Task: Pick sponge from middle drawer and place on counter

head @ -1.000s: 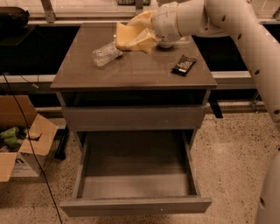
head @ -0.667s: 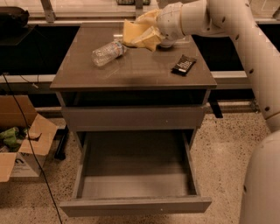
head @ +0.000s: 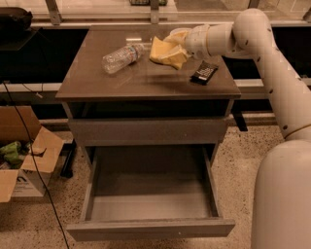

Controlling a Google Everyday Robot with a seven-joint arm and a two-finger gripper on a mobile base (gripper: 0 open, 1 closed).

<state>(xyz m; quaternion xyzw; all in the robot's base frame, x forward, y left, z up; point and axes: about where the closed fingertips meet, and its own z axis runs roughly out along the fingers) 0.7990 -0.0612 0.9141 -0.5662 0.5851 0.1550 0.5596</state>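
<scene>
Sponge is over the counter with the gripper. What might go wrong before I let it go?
1. The gripper holds the sponge seemingly just clear of the counter. Released there, it may tumble onto the black packet.
2. The clear plastic bottle lies on its side nearby, and a nudge might roll it off.
3. The middle drawer stands open and empty, so the base might bump it.

We seem to be in a lab or office workspace: speckled terrazzo floor (head: 243,146) under a grey cabinet (head: 146,131), an open cardboard box (head: 24,160) beside it, a metal railing (head: 154,12) behind it. The gripper (head: 177,43) hangs over the cabinet's counter (head: 146,80).
</scene>
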